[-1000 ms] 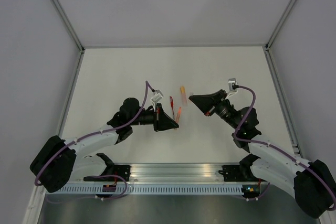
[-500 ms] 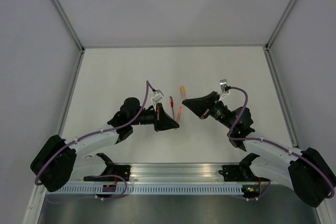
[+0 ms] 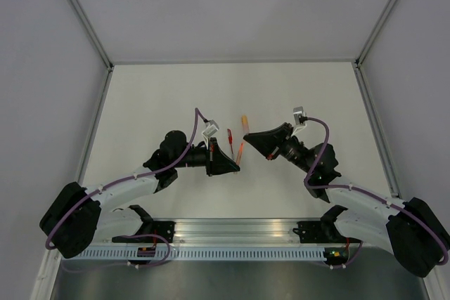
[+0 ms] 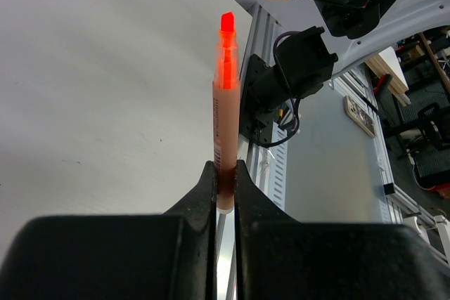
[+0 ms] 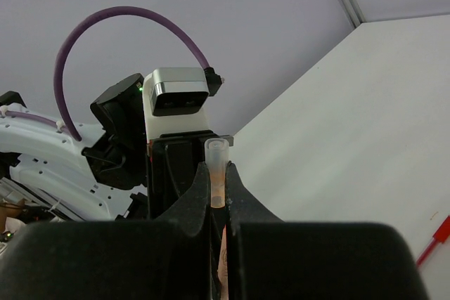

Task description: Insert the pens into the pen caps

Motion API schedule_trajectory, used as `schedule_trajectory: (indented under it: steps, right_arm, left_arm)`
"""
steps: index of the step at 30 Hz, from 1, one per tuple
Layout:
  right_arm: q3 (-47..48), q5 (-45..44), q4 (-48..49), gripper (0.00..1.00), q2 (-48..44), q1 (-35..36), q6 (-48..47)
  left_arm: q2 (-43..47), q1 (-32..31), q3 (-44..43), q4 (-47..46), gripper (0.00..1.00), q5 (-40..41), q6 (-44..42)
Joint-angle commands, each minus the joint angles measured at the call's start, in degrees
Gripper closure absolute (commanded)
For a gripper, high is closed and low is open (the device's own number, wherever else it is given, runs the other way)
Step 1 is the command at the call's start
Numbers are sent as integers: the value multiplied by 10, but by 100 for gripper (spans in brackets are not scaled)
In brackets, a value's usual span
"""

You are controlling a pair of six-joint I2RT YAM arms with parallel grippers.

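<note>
Near the centre of the top view the left hand (image 3: 236,162) reaches in from the lower left and the right hand (image 3: 246,136) from the lower right, tips close but apart. The thin salmon-orange plastic pen (image 3: 240,151) sits between the left hand's fingers, pointing up the frame toward the right hand. The short orange plastic pen cap (image 5: 216,166) sits between the right hand's fingers, clear of the pen's tip. On the white surface (image 3: 162,96), the thin dark red plastic pen (image 3: 229,136) lies just left of the held pen, and a small orange piece (image 3: 244,119) lies just above the right hand's tip.
</note>
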State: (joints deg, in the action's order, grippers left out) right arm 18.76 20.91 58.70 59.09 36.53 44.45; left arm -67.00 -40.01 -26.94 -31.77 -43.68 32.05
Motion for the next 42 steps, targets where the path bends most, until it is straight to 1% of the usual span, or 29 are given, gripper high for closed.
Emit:
schedule_trajectory:
  steps: [1,20,31,42]
  right_arm:
    - [13,0,18,100,4,3,-16]
    - [19,-1,11,100,19,14,-35]
    - [29,-21,5,100,23,14,-48]
    - [22,-8,3,100,20,13,-41]
  left_arm:
    - [12,-4,-7,-29,98,-15,-20]
    - [19,-3,-3,-33,98,-15,-18]
    - [13,-3,-5,-34,98,-19,-17]
    - [27,-3,0,-24,98,3,-21]
